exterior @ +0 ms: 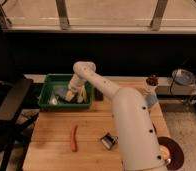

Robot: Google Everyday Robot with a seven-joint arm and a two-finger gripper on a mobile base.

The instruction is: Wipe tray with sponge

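Note:
The green tray (47,96) stands at the back left of the wooden table. My white arm reaches across the table into it. My gripper (76,95) points down inside the tray, its pale fingers (81,95) low over the floor. The blue-grey sponge (64,93) lies against the tray floor at the gripper's left side, and the gripper looks shut beside it. A small white thing (53,100) rests in the tray's front left corner.
An orange carrot-like piece (73,137) and a small dark metallic object (108,141) lie on the table's front half. A black chair (11,105) stands left of the table. A bowl (183,77) and a red-topped item (152,80) are at the right.

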